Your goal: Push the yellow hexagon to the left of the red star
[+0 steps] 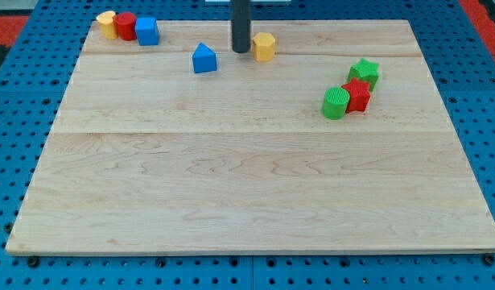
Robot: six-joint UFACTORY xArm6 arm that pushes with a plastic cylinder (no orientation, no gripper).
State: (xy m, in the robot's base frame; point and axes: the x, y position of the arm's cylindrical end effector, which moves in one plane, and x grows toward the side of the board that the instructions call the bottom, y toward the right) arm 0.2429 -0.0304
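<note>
My tip (241, 51) sits just left of the yellow hexagon (265, 47), seemingly touching; no grasping tool shows.

a pale wooden surface (255, 201) made of planks joined edge to edge fills most of the view, its grain running left to right. it rests on a blue pegboard base (14, 121) dotted with rows of small holes. red patches show at the top corners (482, 11). the light is even and soft.
</note>
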